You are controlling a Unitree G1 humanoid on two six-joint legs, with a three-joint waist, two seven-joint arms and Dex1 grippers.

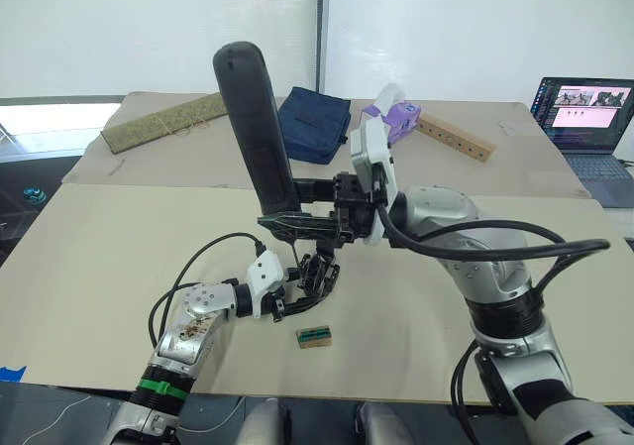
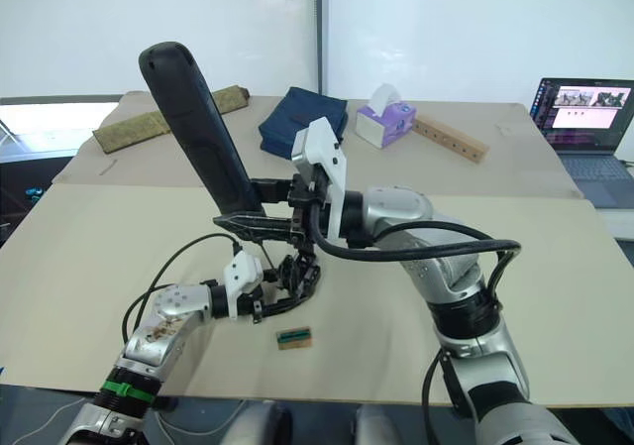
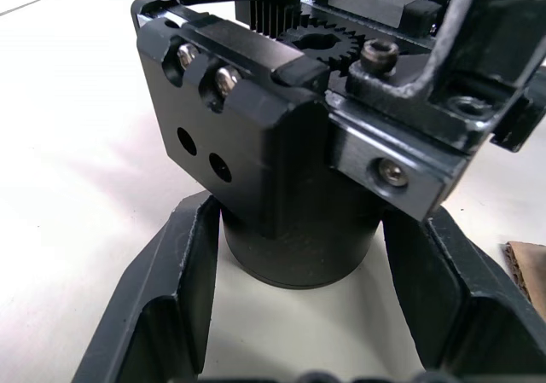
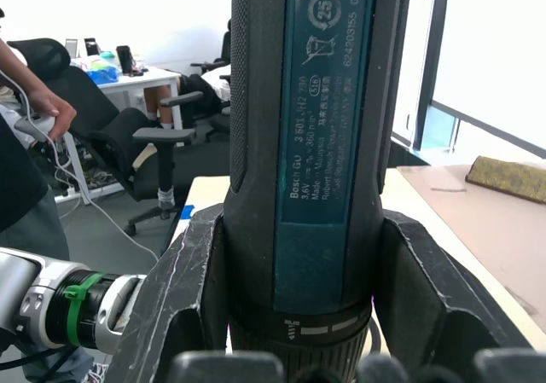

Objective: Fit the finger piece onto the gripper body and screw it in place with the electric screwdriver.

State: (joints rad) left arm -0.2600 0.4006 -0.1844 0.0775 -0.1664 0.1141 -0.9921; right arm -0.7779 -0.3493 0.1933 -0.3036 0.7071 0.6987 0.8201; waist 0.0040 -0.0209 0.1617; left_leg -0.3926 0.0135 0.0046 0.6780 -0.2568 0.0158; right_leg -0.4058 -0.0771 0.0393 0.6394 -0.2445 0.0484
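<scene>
My right gripper (image 1: 302, 224) is shut on the lower end of the electric screwdriver (image 1: 253, 118), a thick dark handle that leans up and to the left. Its thin bit (image 1: 295, 258) points down at the gripper body (image 1: 319, 275). This small black block stands on its round base (image 3: 299, 246) just above the table. My left gripper (image 1: 293, 296) is shut on that base, one finger on each side. A black plate with two screws and two empty holes (image 3: 222, 101) sits on top of the body. I cannot tell the finger piece apart from the body.
A small green-and-brown block (image 1: 315, 336) lies on the table just in front of the body. At the back are a green mat (image 1: 163, 123), a blue pouch (image 1: 315, 123), a tissue box (image 1: 398, 118), a wooden bar with holes (image 1: 454, 136) and a laptop (image 1: 586, 118). A person's hand (image 4: 51, 106) shows beside office chairs.
</scene>
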